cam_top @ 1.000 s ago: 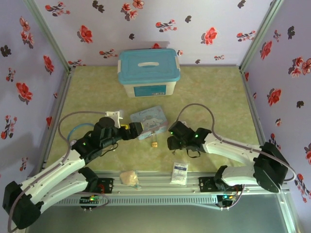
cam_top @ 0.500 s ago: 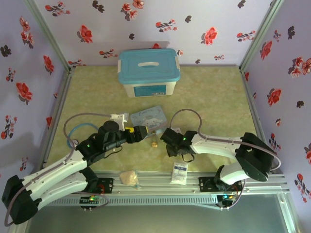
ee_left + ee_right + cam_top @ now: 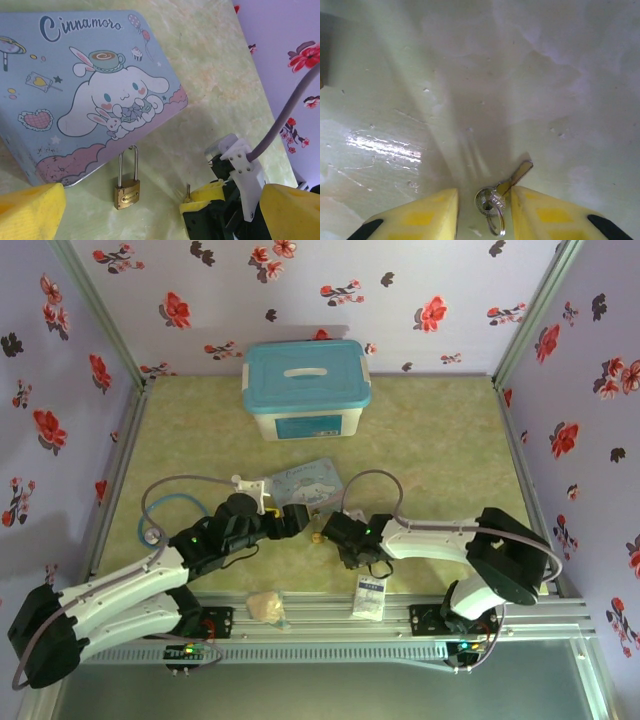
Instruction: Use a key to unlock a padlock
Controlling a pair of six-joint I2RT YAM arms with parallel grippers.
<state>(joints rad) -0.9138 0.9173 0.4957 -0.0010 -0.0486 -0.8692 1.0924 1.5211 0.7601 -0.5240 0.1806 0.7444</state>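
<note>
Right hand point(image 3: 484, 202) has slid left, straddling the thin metal key point(image 3: 518, 175).

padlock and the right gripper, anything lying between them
Only bare table between padlock and right gripper in the left wrist view; the key sits between its fingers.

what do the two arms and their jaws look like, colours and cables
The left arm and right arm have white shells with black joints and bases. Each carries a looping grey cable and a small green light. The jaws are yellow, on black bodies.
</note>
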